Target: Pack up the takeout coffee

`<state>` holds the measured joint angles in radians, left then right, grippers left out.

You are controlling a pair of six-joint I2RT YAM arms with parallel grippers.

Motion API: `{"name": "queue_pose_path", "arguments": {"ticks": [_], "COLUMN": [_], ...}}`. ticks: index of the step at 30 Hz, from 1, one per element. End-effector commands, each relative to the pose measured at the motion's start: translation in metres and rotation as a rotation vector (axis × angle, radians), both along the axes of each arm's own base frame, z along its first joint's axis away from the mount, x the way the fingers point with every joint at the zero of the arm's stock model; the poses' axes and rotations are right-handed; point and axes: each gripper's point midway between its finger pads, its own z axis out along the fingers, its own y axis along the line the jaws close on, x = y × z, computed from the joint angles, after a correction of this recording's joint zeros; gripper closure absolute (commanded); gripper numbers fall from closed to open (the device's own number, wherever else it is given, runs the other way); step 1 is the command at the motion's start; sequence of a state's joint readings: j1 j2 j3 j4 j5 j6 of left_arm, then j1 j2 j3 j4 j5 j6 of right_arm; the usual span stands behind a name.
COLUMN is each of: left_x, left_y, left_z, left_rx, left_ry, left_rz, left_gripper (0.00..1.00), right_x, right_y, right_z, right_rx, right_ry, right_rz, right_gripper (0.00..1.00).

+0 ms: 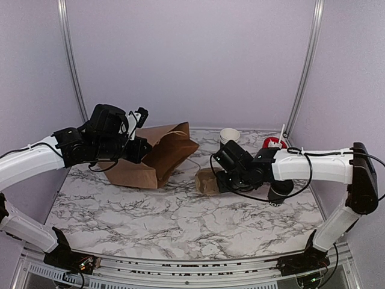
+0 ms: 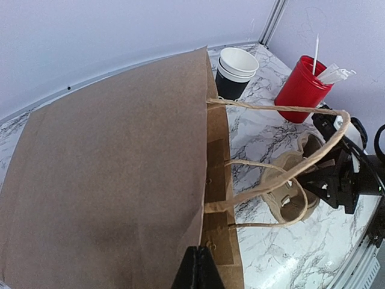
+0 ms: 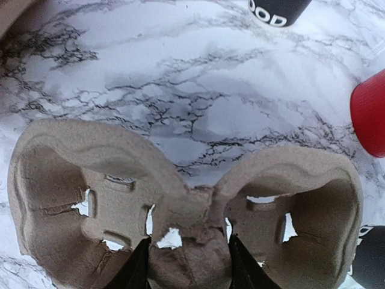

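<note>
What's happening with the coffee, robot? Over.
Left jaws shut on paper bag. Right jaws shut on cup carrier. Takeout coffee beneath right arm, not packed.

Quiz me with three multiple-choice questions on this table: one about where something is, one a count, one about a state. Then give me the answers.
1. Where does the red cup stand?
A) at the near edge, between the arm bases
B) at the back right, beside the cup stack
C) at the front left corner

2. How many wells has the cup carrier?
A) two
B) four
C) six

3. What is the left gripper doing?
A) hanging open in the air
B) holding a lid
C) shut on the edge of the paper bag

Answers:
1. B, the top view shows it next to the stack.
2. A, the right wrist view shows two wells side by side.
3. C, the left wrist view shows its fingers pinched together on the bag's edge.
</note>
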<state>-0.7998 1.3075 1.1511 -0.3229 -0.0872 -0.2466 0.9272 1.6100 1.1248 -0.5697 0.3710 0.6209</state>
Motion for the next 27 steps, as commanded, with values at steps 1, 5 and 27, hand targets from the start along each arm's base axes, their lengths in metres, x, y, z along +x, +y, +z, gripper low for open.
{"name": "queue_pose_path", "arguments": {"ticks": [1,5,27], "left_x": [-0.001,-0.005,-0.017], "left_y": [-0.009,-0.017,-0.037], "left_z": [0.025,0.031,0.048], "left_rx": [-0.049,-0.075,-0.159], "left_ry": [-0.023,-0.002,0.052], "left_rz": [-0.038,-0.078,-0.177], "left_gripper": [1.00,1.00,1.00], "right_x": [0.009,0.012,0.005], "right_y": [0.007,0.015,0.007], "right_z": [0.061,0.106,0.243], "right_rx": [0.050,0.126,0.308], "right_ry": [-0.143,-0.262,-0.600], "right_rz": [0.036,0.101,0.199], "right_gripper": [0.61,0.61,0.57]}}
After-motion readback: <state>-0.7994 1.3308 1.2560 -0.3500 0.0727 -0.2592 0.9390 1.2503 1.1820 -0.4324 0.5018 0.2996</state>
